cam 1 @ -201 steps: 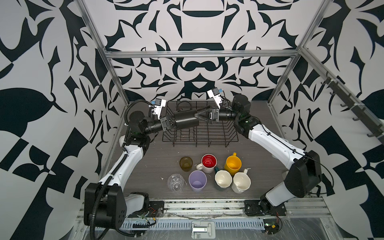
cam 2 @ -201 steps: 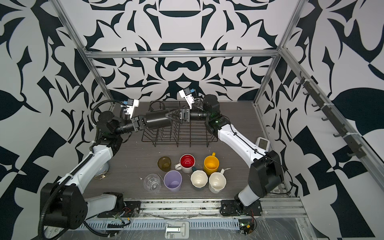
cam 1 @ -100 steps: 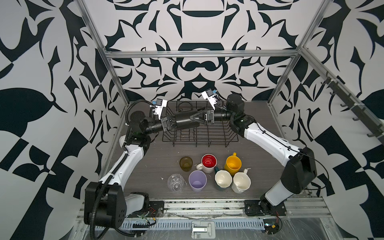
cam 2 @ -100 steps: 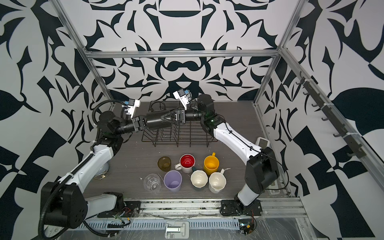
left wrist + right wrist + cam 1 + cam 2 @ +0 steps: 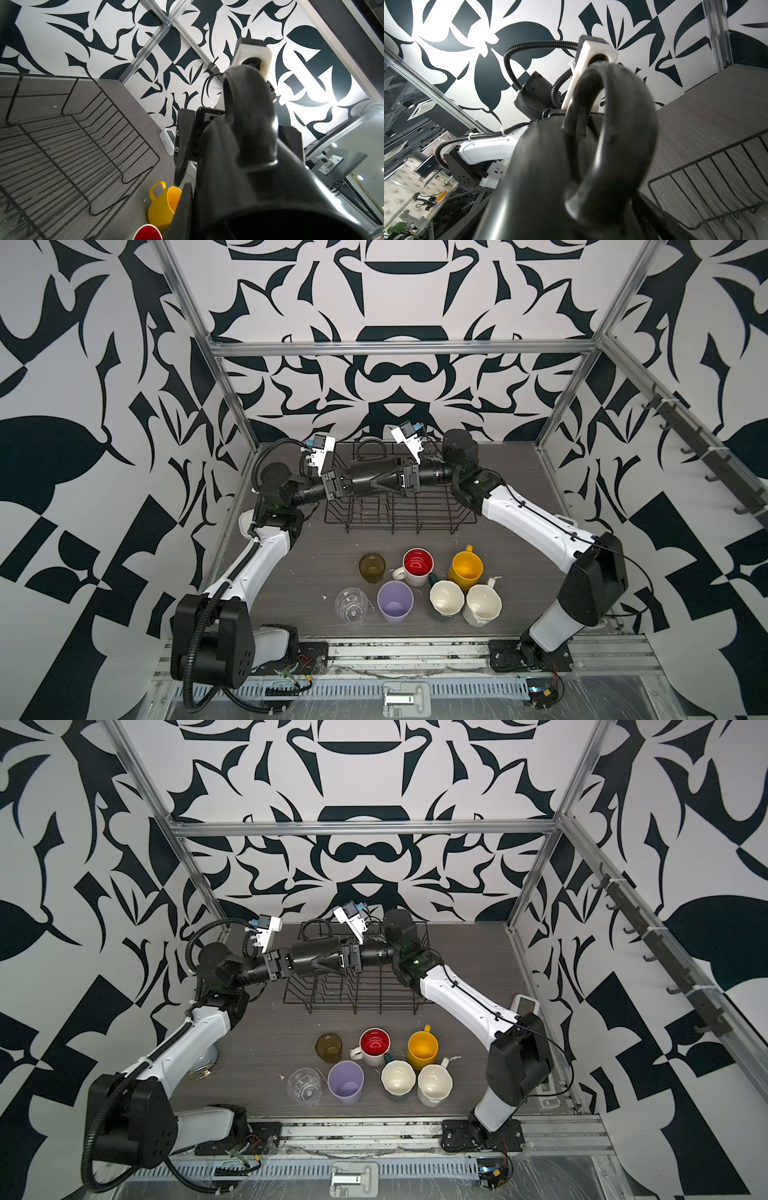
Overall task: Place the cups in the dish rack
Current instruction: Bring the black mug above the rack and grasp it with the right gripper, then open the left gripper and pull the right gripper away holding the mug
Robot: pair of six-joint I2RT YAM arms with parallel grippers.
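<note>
Black mug point(image 5: 365, 471) hides the closed left gripper point(image 5: 343, 485) clamping it; right gripper point(image 5: 380, 483) straddles it, jaws apart.

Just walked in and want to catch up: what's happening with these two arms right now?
The left gripper is shut on the black mug, holding it on its side above the dish rack. The right gripper is open, its jaws straddling the mug's other end, so this looks like a handover. The other seven cups, from the amber glass to the white mug, stand upright on the table in front of the rack.
</note>
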